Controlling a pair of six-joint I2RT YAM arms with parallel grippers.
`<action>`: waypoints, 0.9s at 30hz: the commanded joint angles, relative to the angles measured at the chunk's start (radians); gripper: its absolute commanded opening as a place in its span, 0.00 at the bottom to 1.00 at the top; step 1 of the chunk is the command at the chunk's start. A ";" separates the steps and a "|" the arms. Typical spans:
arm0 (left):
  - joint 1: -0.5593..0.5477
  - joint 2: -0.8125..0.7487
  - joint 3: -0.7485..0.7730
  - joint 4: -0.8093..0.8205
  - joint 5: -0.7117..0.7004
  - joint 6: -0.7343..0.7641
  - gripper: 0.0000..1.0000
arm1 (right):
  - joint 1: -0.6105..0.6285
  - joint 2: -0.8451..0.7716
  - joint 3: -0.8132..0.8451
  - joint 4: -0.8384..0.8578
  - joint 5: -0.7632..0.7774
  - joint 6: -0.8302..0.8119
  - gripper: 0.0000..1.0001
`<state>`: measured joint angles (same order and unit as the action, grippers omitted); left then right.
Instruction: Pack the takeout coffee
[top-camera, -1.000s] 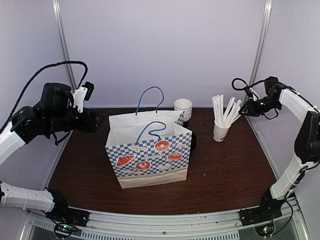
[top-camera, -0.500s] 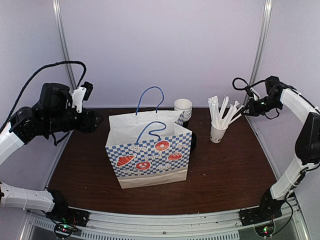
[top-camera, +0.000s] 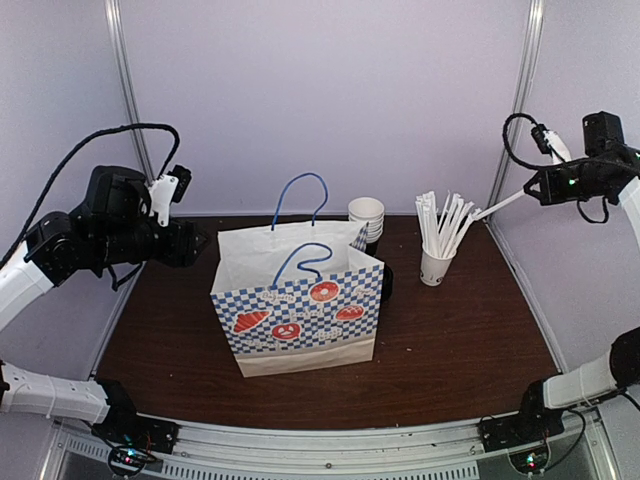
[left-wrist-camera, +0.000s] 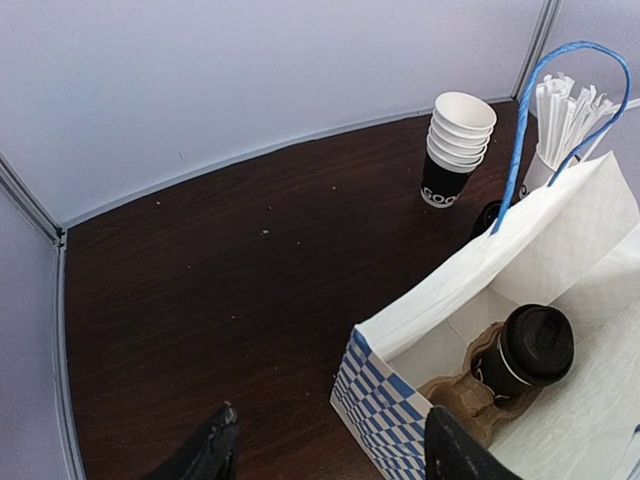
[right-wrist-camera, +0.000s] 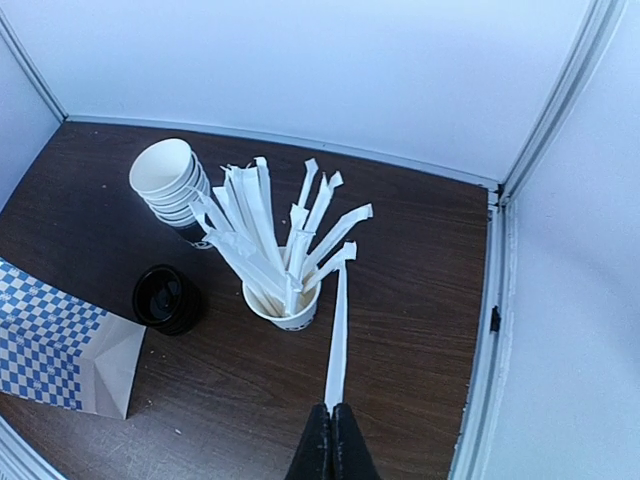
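Note:
The takeout coffee (left-wrist-camera: 533, 347), a black cup with a black sip lid, stands in a brown cardboard carrier (left-wrist-camera: 470, 395) inside the blue-checked paper bag (top-camera: 300, 320); the top view hides it behind the bag's wall. My left gripper (left-wrist-camera: 330, 445) is open, hovering left of and above the bag's near corner (left-wrist-camera: 385, 395), in the top view (top-camera: 195, 243) to the bag's left. My right gripper (right-wrist-camera: 332, 415) is shut on one end of a white wrapped straw (right-wrist-camera: 337, 330), held high at the right (top-camera: 530, 188), the straw (top-camera: 500, 205) slanting down toward the cup of straws (top-camera: 438, 265).
A stack of black paper cups with white insides (top-camera: 366, 215) stands behind the bag. A short black stack of lids (right-wrist-camera: 167, 298) sits between bag and straw cup (right-wrist-camera: 283, 305). Blue bag handles (top-camera: 300, 195) stick up. Booth walls and metal posts (top-camera: 515, 90) close in the table.
My right gripper shut on a straw and rose up and to the right, drawing it out of the white cup. The left arm has stayed still.

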<state>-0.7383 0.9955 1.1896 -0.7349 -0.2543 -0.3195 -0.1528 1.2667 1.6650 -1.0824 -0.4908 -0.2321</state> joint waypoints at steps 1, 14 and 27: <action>0.004 0.011 0.029 0.026 0.001 0.017 0.64 | -0.004 -0.052 0.068 -0.076 0.158 -0.036 0.00; 0.005 -0.045 0.074 0.004 0.014 -0.007 0.64 | 0.019 0.009 0.278 0.028 -0.346 0.070 0.00; 0.004 -0.177 0.029 -0.073 -0.053 -0.074 0.63 | 0.614 0.192 0.546 -0.208 -0.455 -0.226 0.00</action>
<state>-0.7383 0.8482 1.2339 -0.7929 -0.2790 -0.3550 0.3107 1.4097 2.1304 -1.1625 -0.9070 -0.3164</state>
